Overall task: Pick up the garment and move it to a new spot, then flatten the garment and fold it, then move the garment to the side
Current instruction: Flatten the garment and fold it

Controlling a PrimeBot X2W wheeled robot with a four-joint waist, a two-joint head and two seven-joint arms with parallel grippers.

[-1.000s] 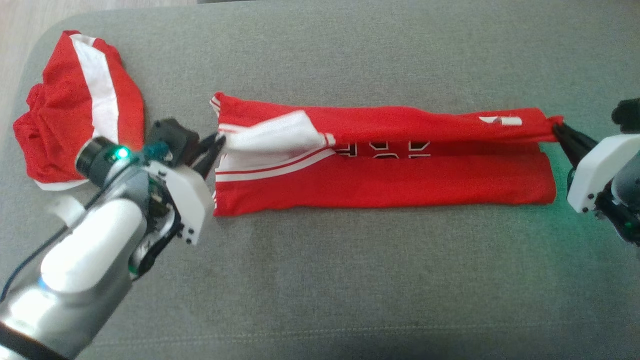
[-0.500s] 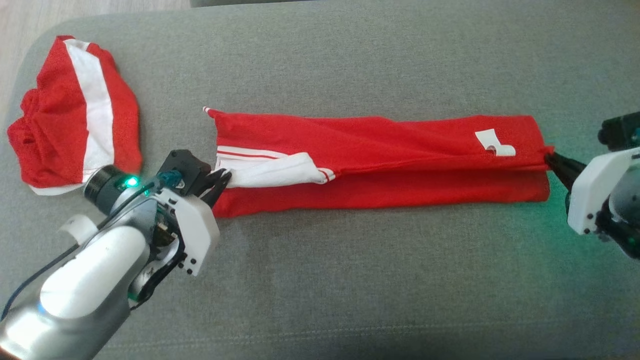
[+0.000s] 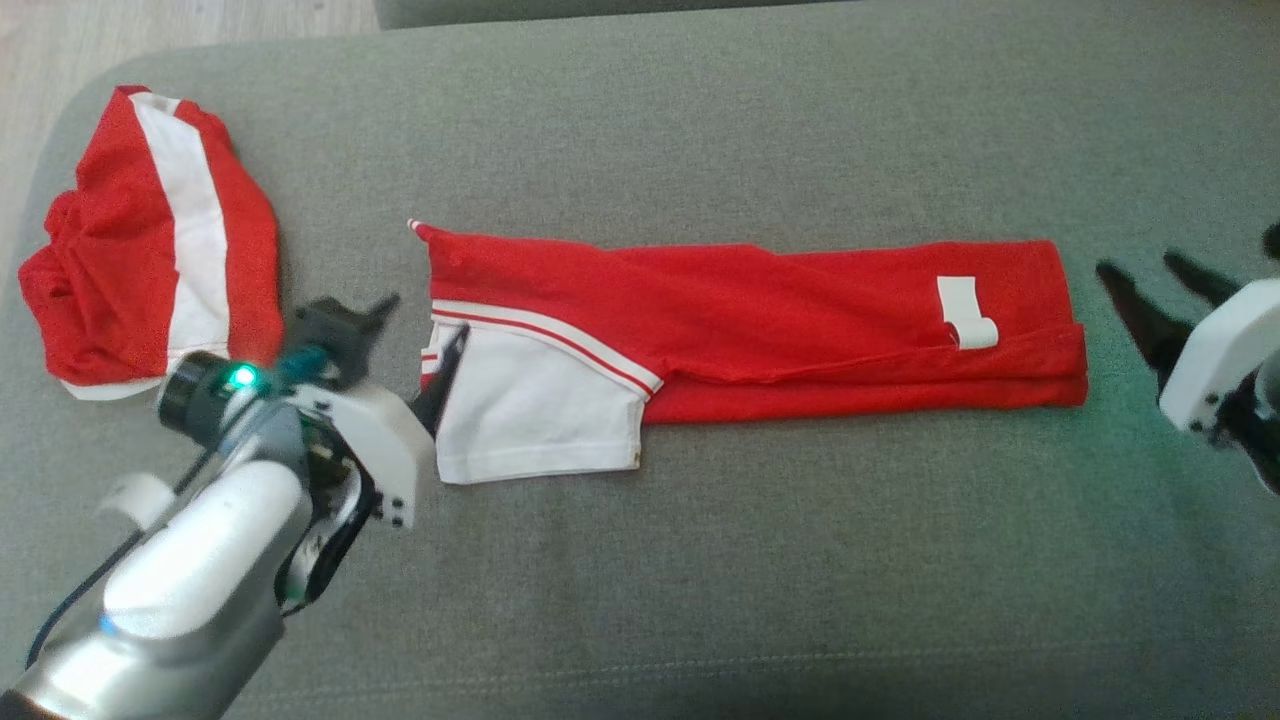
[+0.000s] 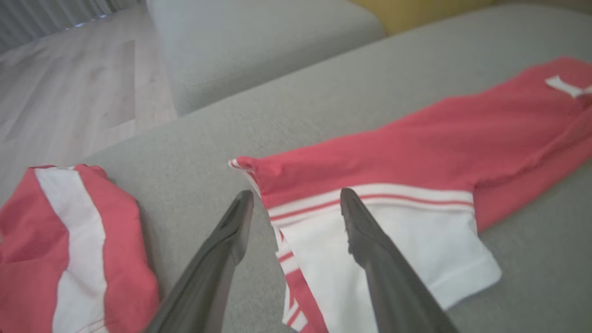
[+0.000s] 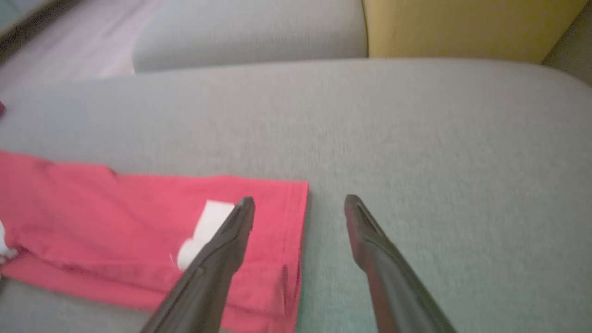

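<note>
a: item 1?
b: garment – red knit jersey w/ white sleeve & red-white trim, folded into a long narrow band. lies flat on grey fabric cushion, abt mid-cushion, nothing holding it.
a: axis, heading?
b: long axis runs left–right. sleeve end points left, end w/ small white label points right. sleeve sticks out to the near side, past the band. at the right end the top layer stops a bit short of the near edge.
a: tools?
b: left gripper – jaws spread wide, empty. sits astride garment's left edge, one finger over the sleeve, other over bare cushion. touching cloth or not: can't tell. right gripper – jaws wide too, empty, just off the right end, apart from the cloth.
a: other stock?
b: 2nd cloth, red mesh w/ white stripe, crumpled, far left of cushion, well apart from item 1.
a: step in hand?
b: lengthwise fold looks laid, so prob. clearing the grippers. to do it well, imo: lift straight up before pulling away, esp. the left, so a finger doesn't snag the sleeve & skew the band. then tuck sleeve over the band before any end-to-end fold, edges kept square.
</note>
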